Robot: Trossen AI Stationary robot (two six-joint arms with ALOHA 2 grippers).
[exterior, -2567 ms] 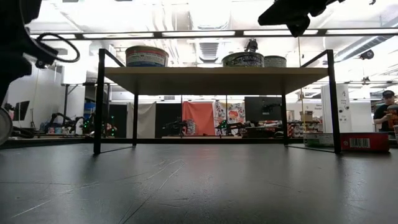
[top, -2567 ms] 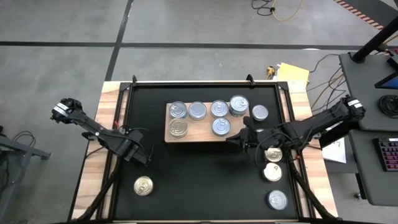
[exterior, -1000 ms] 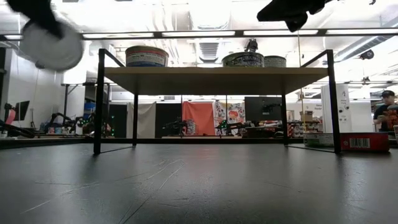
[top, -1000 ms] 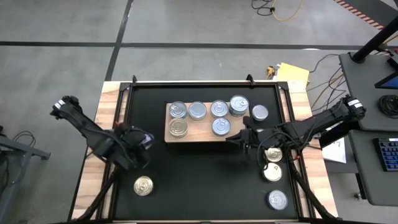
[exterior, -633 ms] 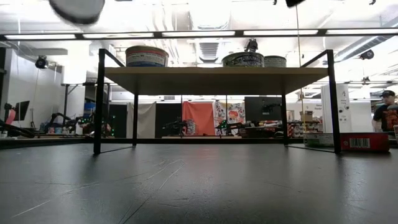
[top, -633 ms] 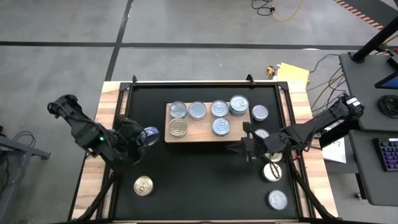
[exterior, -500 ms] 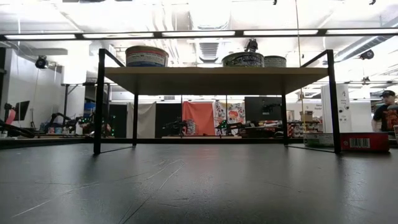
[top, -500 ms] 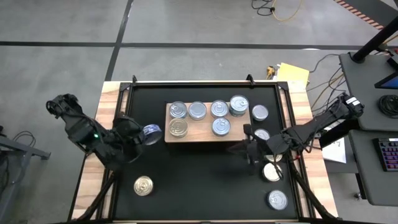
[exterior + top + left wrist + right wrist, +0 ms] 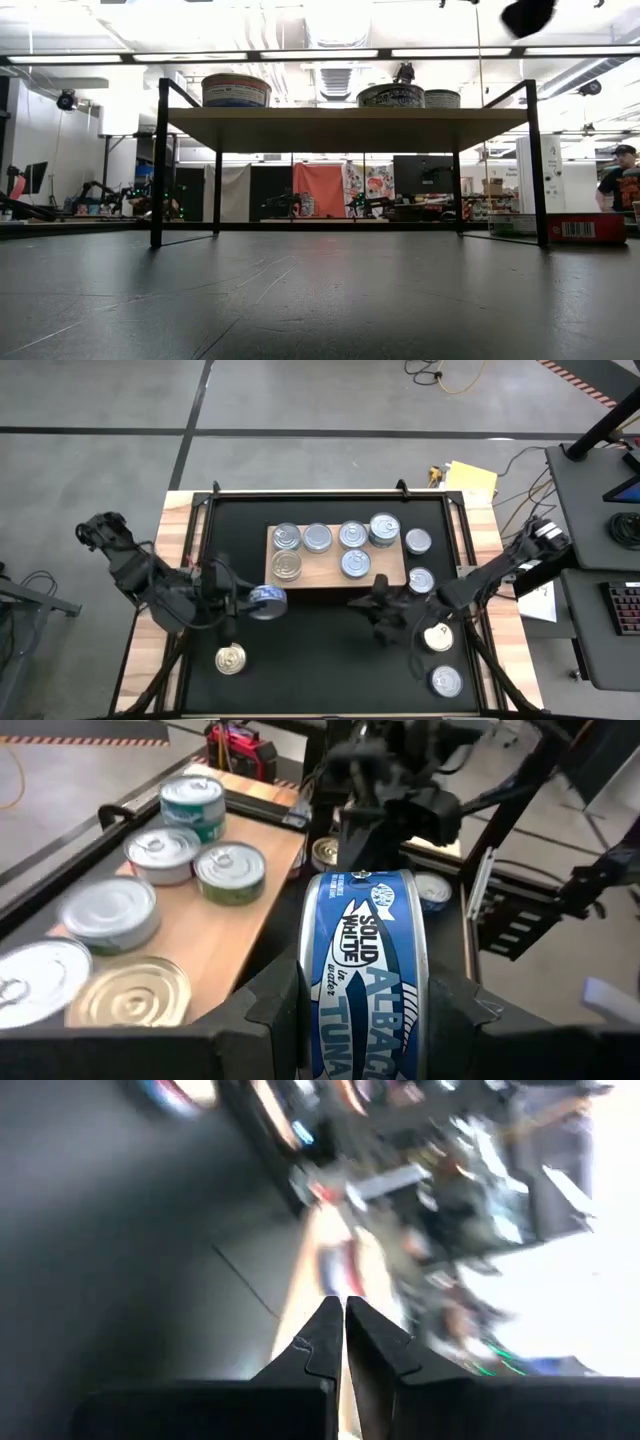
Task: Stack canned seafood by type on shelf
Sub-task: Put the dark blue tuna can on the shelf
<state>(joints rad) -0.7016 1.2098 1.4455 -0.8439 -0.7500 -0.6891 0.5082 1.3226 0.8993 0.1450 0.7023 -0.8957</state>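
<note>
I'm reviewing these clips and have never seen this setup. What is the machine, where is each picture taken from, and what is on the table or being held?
Two dark robot arms work at a table, each ending in two fingers. One picture looks straight down, one looks level across the tabletop, and two come from cameras on the wrists. In the overhead picture, the left gripper is shut on a blue-labelled tuna can, held on its side just off the front left corner of the wooden shelf. The left wrist picture shows the label between the fingers. Six cans already sit on the shelf, and more loose tins lie on the black mat. The right gripper is shut and empty, in front of the shelf's right end.
</note>
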